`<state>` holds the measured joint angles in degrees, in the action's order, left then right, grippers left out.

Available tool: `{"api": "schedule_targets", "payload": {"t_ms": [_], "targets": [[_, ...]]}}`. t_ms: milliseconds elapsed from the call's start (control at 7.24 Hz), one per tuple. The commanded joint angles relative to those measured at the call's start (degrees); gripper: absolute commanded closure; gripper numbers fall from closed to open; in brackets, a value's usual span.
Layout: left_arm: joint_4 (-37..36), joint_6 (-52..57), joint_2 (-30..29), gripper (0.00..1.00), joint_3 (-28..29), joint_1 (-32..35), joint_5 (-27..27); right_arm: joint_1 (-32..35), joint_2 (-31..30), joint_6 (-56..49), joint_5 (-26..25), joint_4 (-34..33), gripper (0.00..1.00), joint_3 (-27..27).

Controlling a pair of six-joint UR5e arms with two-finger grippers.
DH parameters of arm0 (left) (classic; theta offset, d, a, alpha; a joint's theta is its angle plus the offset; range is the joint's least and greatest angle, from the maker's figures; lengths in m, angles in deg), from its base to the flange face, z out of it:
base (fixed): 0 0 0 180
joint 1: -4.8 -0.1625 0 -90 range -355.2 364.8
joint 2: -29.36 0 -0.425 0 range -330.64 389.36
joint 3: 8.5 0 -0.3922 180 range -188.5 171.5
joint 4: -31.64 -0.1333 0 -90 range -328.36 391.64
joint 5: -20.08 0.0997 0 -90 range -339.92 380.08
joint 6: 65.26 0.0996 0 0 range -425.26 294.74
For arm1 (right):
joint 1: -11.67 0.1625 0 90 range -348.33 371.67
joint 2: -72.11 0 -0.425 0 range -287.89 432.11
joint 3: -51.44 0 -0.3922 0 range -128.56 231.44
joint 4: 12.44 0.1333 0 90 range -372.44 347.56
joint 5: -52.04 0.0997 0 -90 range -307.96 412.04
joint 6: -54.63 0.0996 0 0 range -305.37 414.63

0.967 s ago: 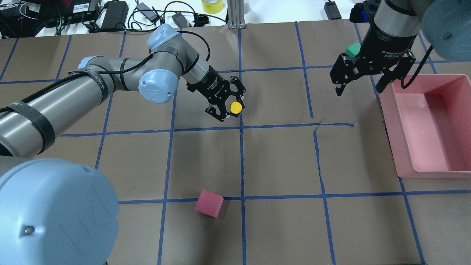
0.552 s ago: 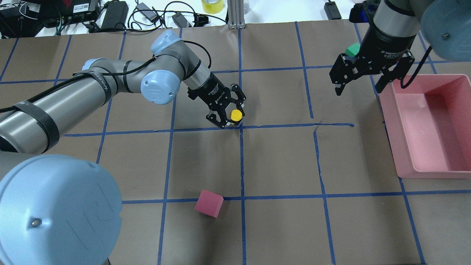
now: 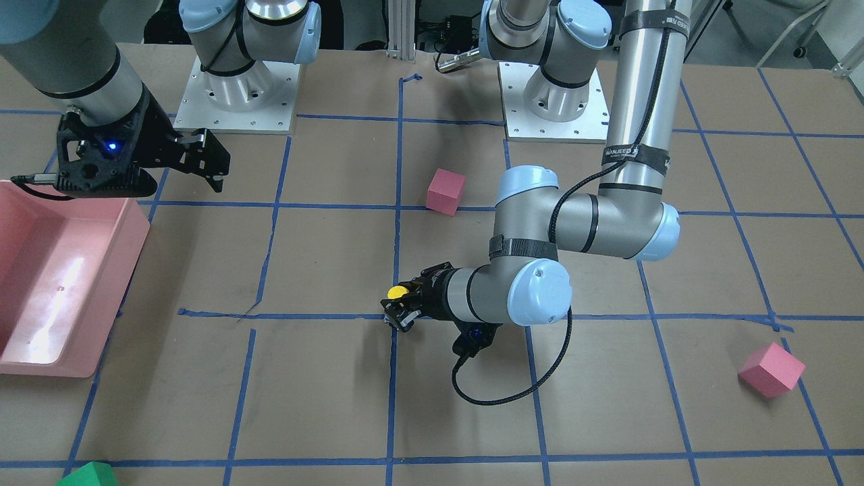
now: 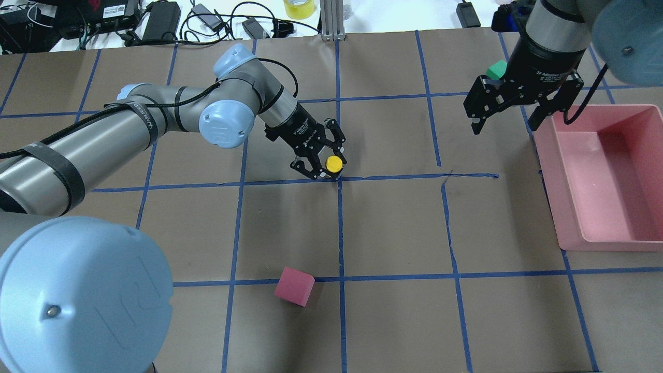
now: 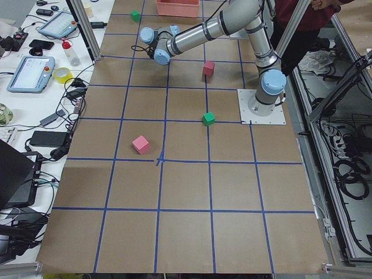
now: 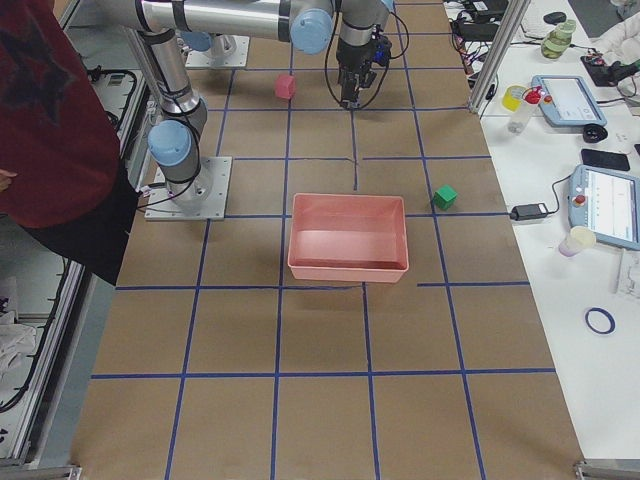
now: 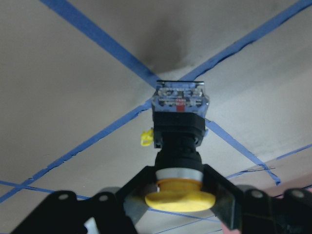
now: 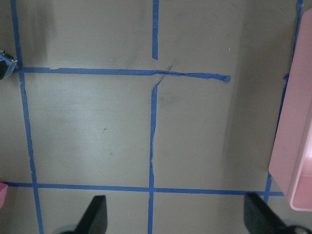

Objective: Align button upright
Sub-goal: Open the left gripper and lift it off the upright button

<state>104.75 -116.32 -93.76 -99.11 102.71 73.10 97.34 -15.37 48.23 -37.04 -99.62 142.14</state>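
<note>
The button (image 4: pixel 334 163) has a yellow mushroom cap, a black body and a grey contact block. My left gripper (image 4: pixel 326 166) is shut on it just under the cap and holds it low over a blue tape crossing. In the left wrist view the button (image 7: pixel 178 136) points away from the camera, with its contact block at or just above the paper; the fingers (image 7: pixel 141 187) clamp its silver collar. The front view shows the cap (image 3: pixel 396 292) on top. My right gripper (image 4: pixel 505 122) is open and empty, high beside the pink bin.
A pink bin (image 4: pixel 570 207) stands at the right edge. A pink cube (image 4: pixel 294 286) lies near the robot's side and another pink cube (image 3: pixel 771 369) lies far on the left arm's side. A green cube (image 4: pixel 498 69) sits behind the right gripper.
My left gripper has moved down and slightly toward the tape crossing with the button in it. The right arm has stayed nearly still.
</note>
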Motion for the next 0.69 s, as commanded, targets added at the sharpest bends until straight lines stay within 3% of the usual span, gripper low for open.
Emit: {"api": "schedule_targets", "payload": {"t_ms": [0, 276, 552], "targets": [[-0.07, 0.18, 0.07, 0.00, 0.08, 0.00, -0.02, 0.03, 0.11, -0.02, 0.04, -0.01, 0.00, 0.00], [-1.37, 1.06, 3.30, 0.00, 1.83, -0.09, 0.85, 0.03, 0.03, -0.01, 0.40, -0.01, 0.00, 0.09], [2.44, 1.76, 9.44, 0.00, 5.26, 0.26, 6.54, 0.03, -0.06, 0.07, 0.05, 0.07, 0.00, 0.00]]}}
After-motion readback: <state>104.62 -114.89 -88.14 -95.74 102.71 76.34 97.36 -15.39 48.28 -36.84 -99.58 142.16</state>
